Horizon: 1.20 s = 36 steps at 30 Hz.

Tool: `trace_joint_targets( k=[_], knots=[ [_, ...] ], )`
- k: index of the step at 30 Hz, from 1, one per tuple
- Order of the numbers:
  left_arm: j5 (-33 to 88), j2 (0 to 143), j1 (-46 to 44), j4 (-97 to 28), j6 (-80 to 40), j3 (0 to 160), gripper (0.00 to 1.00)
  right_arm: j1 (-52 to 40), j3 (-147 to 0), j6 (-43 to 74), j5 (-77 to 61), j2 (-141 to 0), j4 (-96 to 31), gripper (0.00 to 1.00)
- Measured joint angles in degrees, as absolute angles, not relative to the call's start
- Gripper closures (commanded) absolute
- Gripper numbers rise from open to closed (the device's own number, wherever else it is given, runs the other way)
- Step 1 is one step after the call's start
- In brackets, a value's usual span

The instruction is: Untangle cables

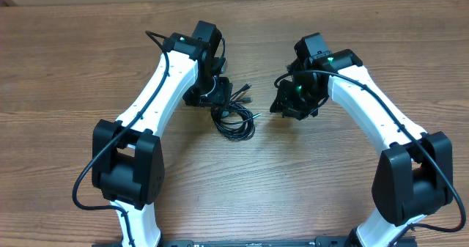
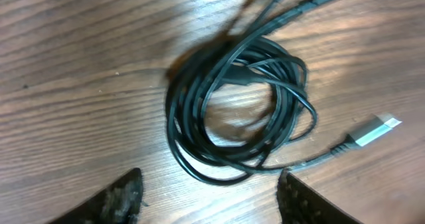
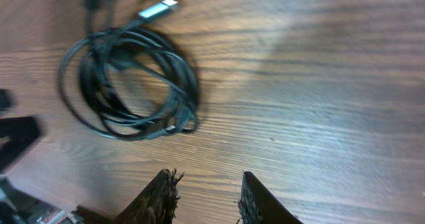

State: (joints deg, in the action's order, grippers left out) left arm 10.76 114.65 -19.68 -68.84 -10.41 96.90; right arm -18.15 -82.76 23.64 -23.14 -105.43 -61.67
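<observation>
The cables (image 1: pixel 233 118) lie as one small black tangle of loops on the wooden table, between the two arms. In the left wrist view the cables (image 2: pixel 236 111) form a coil with a silver plug end (image 2: pixel 374 130) sticking out to the right. My left gripper (image 2: pixel 209 187) is open just short of the coil, with bare wood between its fingers. In the right wrist view the cables (image 3: pixel 129 81) sit at the upper left, well away from my right gripper (image 3: pixel 207 194). That gripper stands open over bare wood, nothing between its fingers.
The wooden table (image 1: pixel 73 71) stretches wide on all sides of the tangle. The left arm (image 1: pixel 157 93) and the right arm (image 1: pixel 366 104) reach in from the near edge and flank the tangle closely. Part of the left arm (image 3: pixel 16 137) shows dark at the right wrist view's left edge.
</observation>
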Motion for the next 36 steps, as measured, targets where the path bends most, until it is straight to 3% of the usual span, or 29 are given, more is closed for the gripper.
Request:
trace_joint_targets(
  k=[4,9,16,25,28,33,36],
  knots=[
    [9.56,114.65,-19.68,-64.64,-12.67,91.98,0.46,-19.29,-82.83,22.72,-25.15,-105.45,-59.66,0.7],
    [8.93,114.67,-19.66,-55.86,-14.5,84.18,0.78,-22.96,-82.52,22.72,-25.69,-105.45,-52.73,0.69],
    [11.18,114.67,-19.49,-51.33,-11.29,82.26,0.96,-24.95,-79.68,25.04,-25.1,-105.45,-48.34,0.67],
    [32.51,114.67,-14.11,-46.87,1.58,82.11,0.95,-24.95,-75.9,27.03,-25.06,-105.45,-47.07,0.59],
    [39.11,114.67,-12.12,-45.89,2.09,82.11,0.94,-24.95,-75.61,29.32,-25.06,-105.45,-46.94,0.5],
    [42.24,114.67,-11.9,-46.37,-0.58,82.11,0.96,-24.95,-75.61,31.0,-25.32,-105.45,-46.52,0.44],
    [39.88,114.67,-11.9,-46.63,-10.28,82.11,0.96,-24.95,-75.53,29.65,-29.47,-105.49,-43.64,0.42]
  ],
)
